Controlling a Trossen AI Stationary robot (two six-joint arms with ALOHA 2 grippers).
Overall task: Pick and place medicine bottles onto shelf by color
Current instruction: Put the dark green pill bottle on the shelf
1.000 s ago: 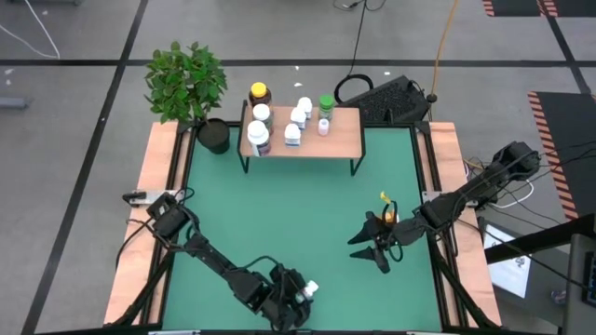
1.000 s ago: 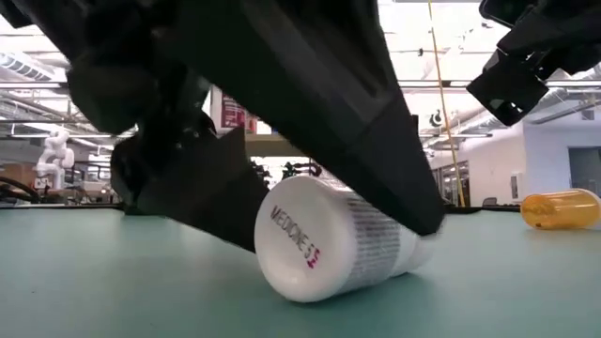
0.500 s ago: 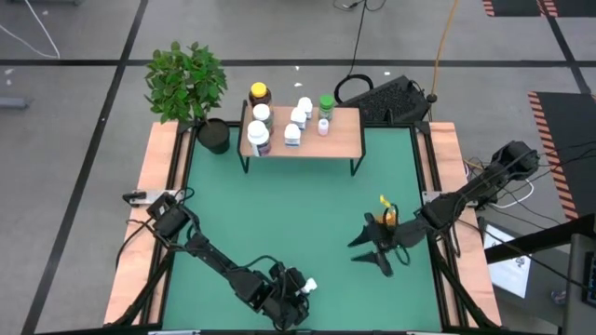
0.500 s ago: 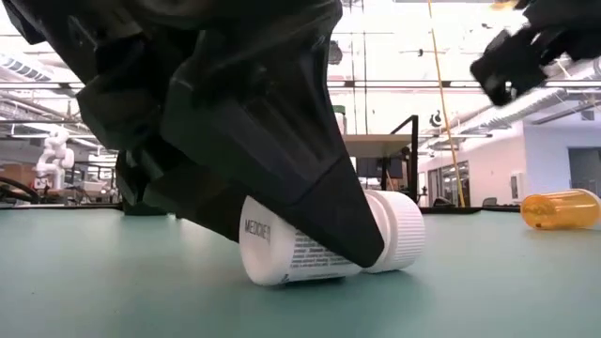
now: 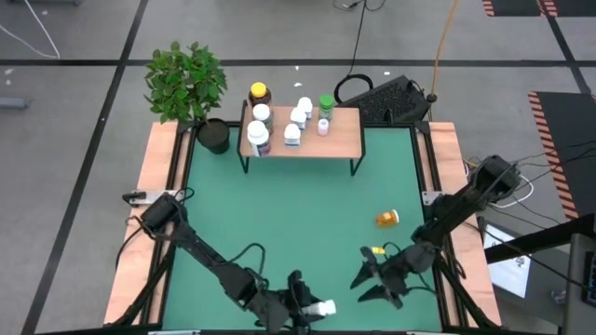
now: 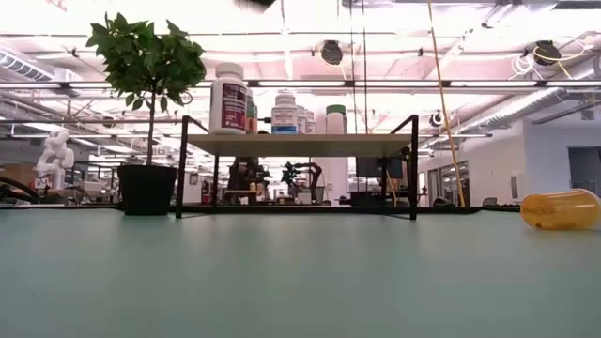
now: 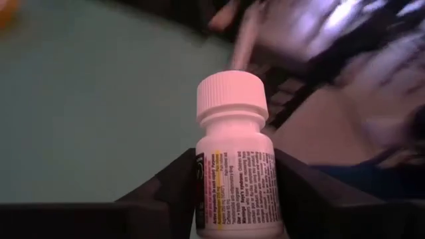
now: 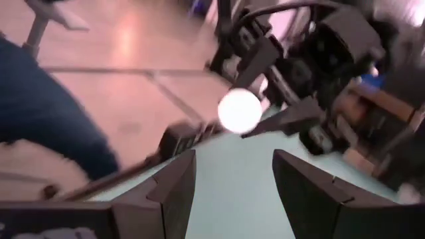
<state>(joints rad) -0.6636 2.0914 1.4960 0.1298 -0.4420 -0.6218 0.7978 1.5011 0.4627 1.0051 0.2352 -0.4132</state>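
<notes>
White bottle [image 7: 234,166] clamped in left gripper [image 5: 303,307] near table's [image 5: 298,214] front edge (right gripper [image 5: 382,279] open, empty).

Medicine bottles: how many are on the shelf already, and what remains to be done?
Done: about seven medicine bottles stand on the shelf. In hand: the left gripper holds a white bottle near the table's front edge. Left: the orange bottle lies on the green table; the right gripper, open, holds nothing.

The white bottle [image 7: 234,169] carries a printed label with fine lines of text, too small to read; no other lettering is legible.
</notes>
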